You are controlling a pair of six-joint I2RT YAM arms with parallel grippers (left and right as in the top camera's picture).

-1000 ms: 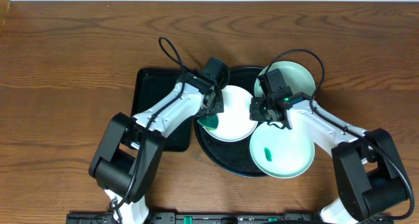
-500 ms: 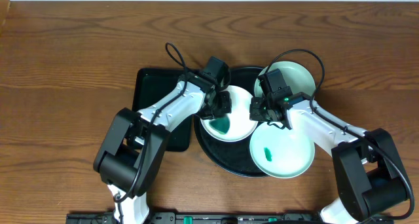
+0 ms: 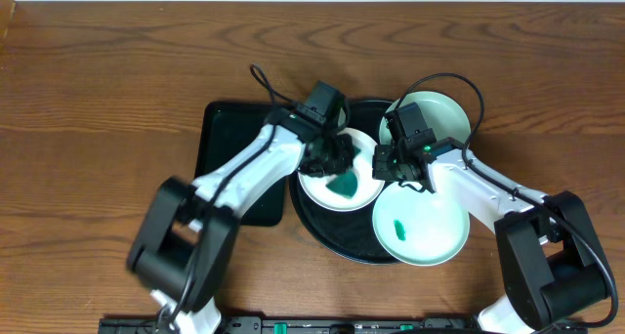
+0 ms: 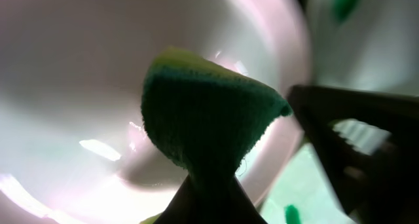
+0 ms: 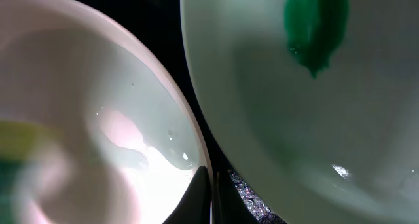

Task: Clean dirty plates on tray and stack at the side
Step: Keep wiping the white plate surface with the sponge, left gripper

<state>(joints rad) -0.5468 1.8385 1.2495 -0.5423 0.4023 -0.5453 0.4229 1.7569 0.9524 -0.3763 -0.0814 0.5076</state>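
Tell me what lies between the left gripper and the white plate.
A green sponge, clamped in the left gripper, lies between it and the white plate. The left wrist view shows this best.

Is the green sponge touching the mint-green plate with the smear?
No, the left tool holds the green sponge inside the white plate.
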